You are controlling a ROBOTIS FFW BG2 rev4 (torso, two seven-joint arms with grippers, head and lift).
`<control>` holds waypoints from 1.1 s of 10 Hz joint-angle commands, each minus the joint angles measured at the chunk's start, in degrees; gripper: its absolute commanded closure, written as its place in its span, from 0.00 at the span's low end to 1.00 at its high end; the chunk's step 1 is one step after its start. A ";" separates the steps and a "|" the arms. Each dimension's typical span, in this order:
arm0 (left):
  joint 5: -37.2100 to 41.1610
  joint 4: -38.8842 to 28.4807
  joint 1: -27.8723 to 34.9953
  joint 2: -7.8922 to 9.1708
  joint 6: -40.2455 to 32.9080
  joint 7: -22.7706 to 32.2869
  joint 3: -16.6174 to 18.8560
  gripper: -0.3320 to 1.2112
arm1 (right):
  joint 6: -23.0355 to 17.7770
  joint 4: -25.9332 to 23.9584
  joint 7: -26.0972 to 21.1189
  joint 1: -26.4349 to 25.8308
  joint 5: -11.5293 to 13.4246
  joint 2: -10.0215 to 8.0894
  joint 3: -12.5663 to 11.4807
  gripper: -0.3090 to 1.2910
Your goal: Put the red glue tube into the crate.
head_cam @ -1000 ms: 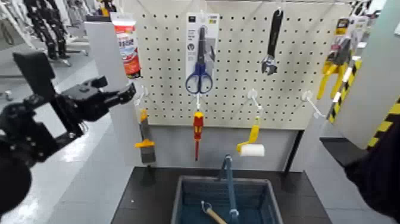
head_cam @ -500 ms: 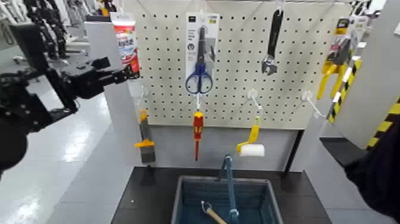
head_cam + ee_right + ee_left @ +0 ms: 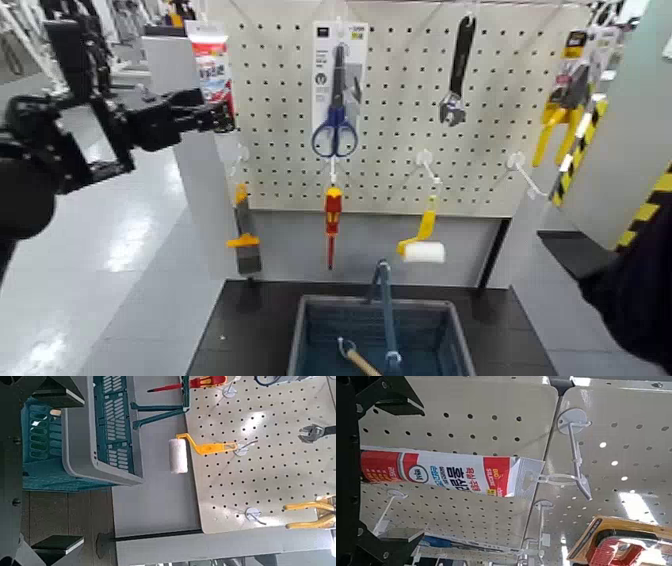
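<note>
The red glue tube [image 3: 211, 72] hangs from a hook at the top left of the white pegboard, cap end down. My left gripper [image 3: 216, 116] is raised to the tube's lower end. In the left wrist view the tube [image 3: 447, 472] lies between my spread fingers [image 3: 385, 396], and I cannot tell if they touch it. The blue-grey crate [image 3: 312, 340] stands on the dark table below the board, its handle [image 3: 386, 310] upright. My right gripper [image 3: 49, 468] is open and empty, off to the right above the crate [image 3: 95, 447].
On the pegboard [image 3: 400, 170] hang scissors [image 3: 334, 125], a wrench [image 3: 457, 75], a red-and-yellow screwdriver [image 3: 332, 222], a scraper [image 3: 245, 235], a paint roller [image 3: 421, 245] and yellow clamps [image 3: 557, 115]. A wooden-handled tool [image 3: 354, 358] lies in the crate. My right arm [image 3: 640, 290] fills the right edge.
My left arm has risen and moved right, bringing its gripper from below and left of the tube up to the tube's lower end. Nothing else moved.
</note>
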 commanded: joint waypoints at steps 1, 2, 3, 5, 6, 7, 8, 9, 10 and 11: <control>-0.69 2.56 -2.87 0.74 0.27 -2.65 -1.78 0.36 | -0.09 0.01 0.14 -0.19 -0.04 7.38 -0.09 0.25; -0.78 2.82 -3.22 1.00 0.36 -2.92 -2.14 0.37 | -0.09 0.10 0.14 -0.28 -0.12 7.29 -0.09 0.25; -0.78 2.82 -3.31 1.00 0.44 -3.00 -2.05 0.49 | -0.18 0.10 0.14 -0.28 -0.12 7.47 -0.09 0.25; -1.66 3.00 -3.84 1.00 1.23 -3.88 -2.14 0.97 | -0.18 0.19 0.23 -0.28 -0.12 7.47 -0.09 0.25; -1.83 2.91 -4.01 1.09 1.59 -3.88 -2.22 0.97 | -0.18 0.19 0.23 -0.19 -0.12 7.56 -0.18 0.25; -1.83 2.91 -4.01 1.09 1.59 -3.88 -2.14 0.97 | -0.18 0.19 0.23 -0.19 -0.12 7.47 -0.18 0.25; -1.83 2.82 -4.19 1.18 1.59 -3.88 -2.14 0.97 | -0.26 0.19 0.23 -0.19 -0.12 7.56 -0.18 0.25; -1.83 2.82 -4.19 1.18 1.59 -3.80 -2.05 0.97 | -0.26 0.19 0.23 -0.19 -0.12 7.56 -0.18 0.25; -1.83 2.82 -4.28 1.18 1.59 -3.80 -2.14 0.97 | -0.26 0.19 0.23 -0.19 -0.12 7.56 -0.18 0.25; -1.92 2.82 -4.37 1.18 1.50 -3.80 -2.14 0.97 | -0.26 0.19 0.23 -0.19 -0.12 7.56 -0.18 0.25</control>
